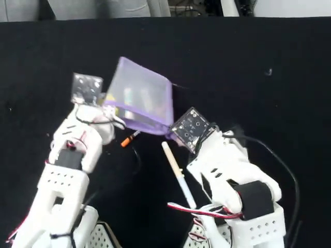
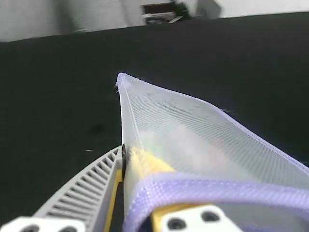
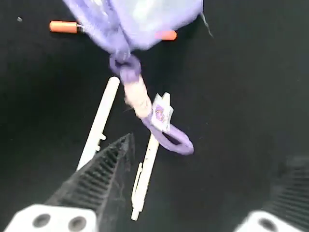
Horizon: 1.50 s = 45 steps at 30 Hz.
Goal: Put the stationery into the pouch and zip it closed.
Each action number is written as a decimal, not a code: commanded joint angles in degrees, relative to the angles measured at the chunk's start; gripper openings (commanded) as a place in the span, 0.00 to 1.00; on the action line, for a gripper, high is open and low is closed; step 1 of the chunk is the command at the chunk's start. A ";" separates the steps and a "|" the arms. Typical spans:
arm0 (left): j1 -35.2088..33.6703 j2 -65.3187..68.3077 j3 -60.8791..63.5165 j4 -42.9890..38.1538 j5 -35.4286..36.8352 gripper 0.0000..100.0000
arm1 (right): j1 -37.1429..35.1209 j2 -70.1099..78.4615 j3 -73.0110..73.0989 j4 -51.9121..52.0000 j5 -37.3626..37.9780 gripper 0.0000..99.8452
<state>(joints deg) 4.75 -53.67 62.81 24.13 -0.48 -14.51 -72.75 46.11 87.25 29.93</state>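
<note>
The purple mesh pouch (image 1: pixel 140 99) is lifted off the black table, tilted, with my left gripper (image 1: pixel 111 109) shut on its zip edge. In the left wrist view the pouch (image 2: pixel 193 140) stretches away from the gripper (image 2: pixel 140 208), and something yellow (image 2: pixel 145 162) shows inside. My right gripper (image 3: pixel 207 154) is open well above the table, near the pouch's other corner (image 1: pixel 168 129). The pouch's purple loop (image 3: pixel 169 137) and pull tab (image 3: pixel 137 99) hang in front of it. Two white pens (image 3: pixel 99 123) (image 3: pixel 145 174) lie below. An orange-capped item (image 1: pixel 129 140) lies under the pouch.
The pens (image 1: pixel 176 173) lie between the two arm bases. A second orange piece (image 3: pixel 166 35) shows by the pouch's edge. Black cable (image 1: pixel 279 160) runs beside the right arm. The black table (image 1: pixel 258 67) spreads open behind and to the right.
</note>
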 commanded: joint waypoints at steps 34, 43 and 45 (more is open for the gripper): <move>-27.30 22.33 -53.23 53.80 -0.18 0.03 | 6.24 32.40 4.62 -18.29 -8.18 0.26; -29.14 22.33 -50.86 55.38 -7.56 0.03 | 1.85 48.66 4.35 -26.55 -8.26 0.25; -30.99 22.33 -49.63 54.68 -7.56 0.03 | 1.85 51.74 3.91 -28.13 -8.18 0.25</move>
<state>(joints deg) -23.30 -31.08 12.70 79.25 -7.08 -11.60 -26.07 51.03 62.99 21.76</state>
